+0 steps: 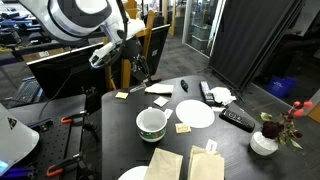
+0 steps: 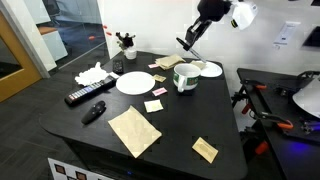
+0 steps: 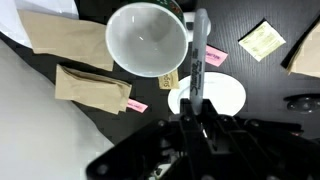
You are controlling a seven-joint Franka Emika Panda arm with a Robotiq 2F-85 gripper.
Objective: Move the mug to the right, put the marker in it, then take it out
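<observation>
Wrist view, bottom of the frame: the dark Robotiq gripper (image 3: 197,115) is seen with its jaws pinched on the slim grey marker (image 3: 198,55), which is held clear of the table and runs straight up the frame. Just beyond the gripper, right of centre, a flat round white plate (image 3: 228,97) is seen on the black table (image 3: 275,90). Further up, at top centre, the wide white mug with a dark green band (image 3: 146,38) is seen from above, pale inside; its right rim is overlapped by the marker's far end. In an exterior view, the gripper (image 2: 189,44) is shown raised above the mug (image 2: 186,77).
</observation>
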